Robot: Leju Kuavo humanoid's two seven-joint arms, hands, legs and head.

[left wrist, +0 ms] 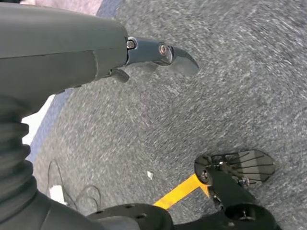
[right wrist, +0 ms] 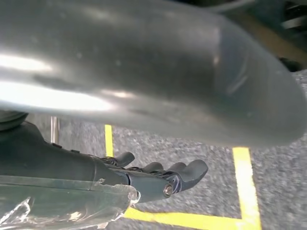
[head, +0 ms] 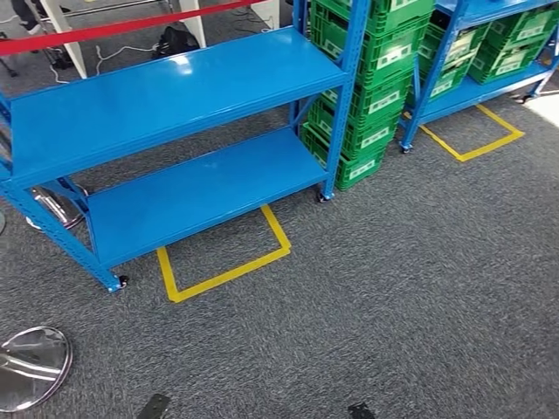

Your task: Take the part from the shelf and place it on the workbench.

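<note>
A blue metal shelf rack (head: 178,87) stands ahead on grey carpet, with a second flat board (head: 197,188) lower down. My left hand (left wrist: 108,57) hangs over the carpet, its dark fingers (left wrist: 159,50) stretched out and holding nothing. My right hand (right wrist: 145,179) also hangs low over the floor, fingers (right wrist: 188,170) straight and apart with nothing between them. Across the right wrist view lies a blurred silver-grey rounded surface (right wrist: 145,67), close to the camera; I cannot tell what it is.
Stacked green crates (head: 369,87) stand right of the rack, with more on a second blue rack (head: 487,61). Yellow floor tape (head: 224,271) marks squares on the carpet. A chrome disc base (head: 30,367) lies at the near left. A red barrier (head: 119,26) runs behind.
</note>
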